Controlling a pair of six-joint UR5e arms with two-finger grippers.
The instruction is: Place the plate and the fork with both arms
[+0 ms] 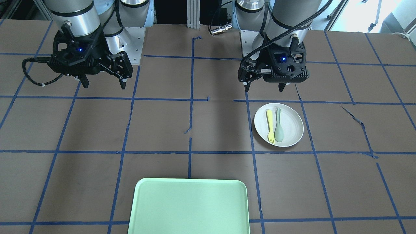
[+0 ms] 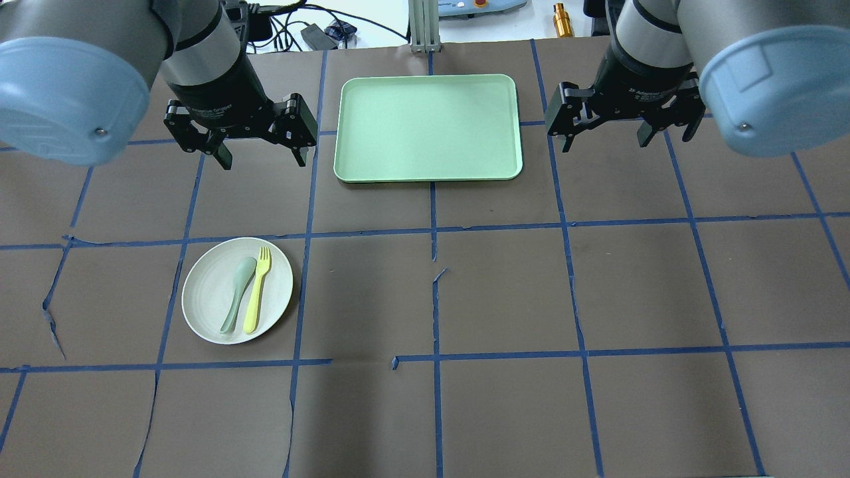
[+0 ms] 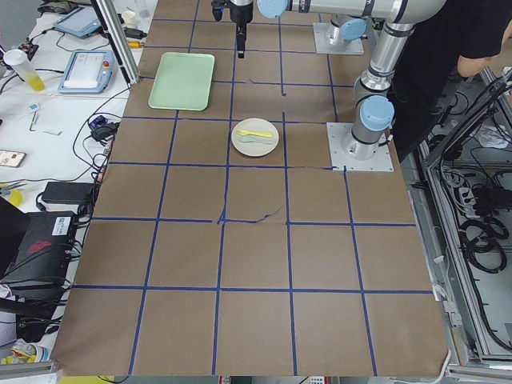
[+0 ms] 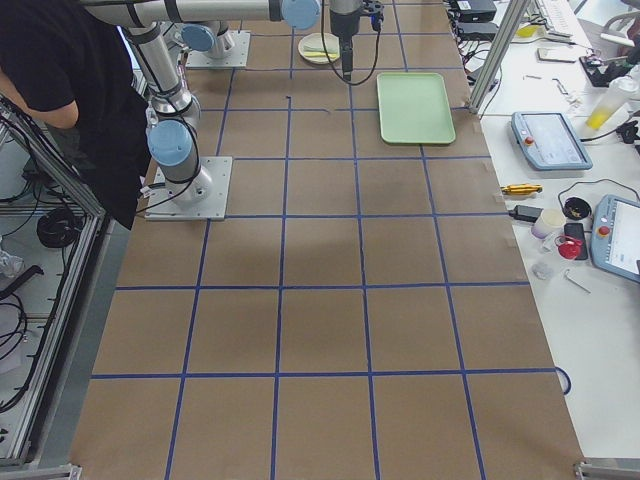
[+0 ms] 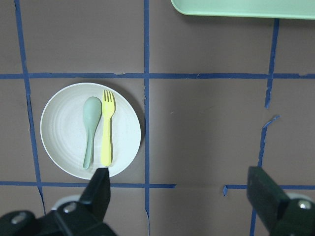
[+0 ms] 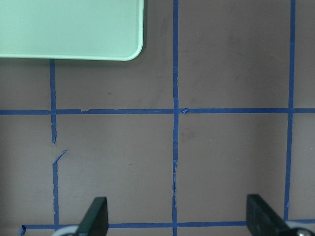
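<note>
The off-white plate (image 2: 206,292) lies on the table on my left side, also in the left wrist view, but on the right in the front view (image 1: 292,125). The yellow fork (image 2: 257,292) lies in it beside a grey-green spoon (image 2: 236,295). My left gripper (image 2: 263,159) hangs open and empty above the table, beyond the plate and left of the tray. My right gripper (image 2: 605,141) hangs open and empty to the right of the tray. In the left wrist view the fork (image 5: 107,132) lies right of the spoon (image 5: 90,128).
The mint-green tray (image 2: 428,126) lies at the far middle of the table, between the two grippers, with nothing in it. Blue tape lines cross the brown table cover. A person stands behind the robot's base in the side views.
</note>
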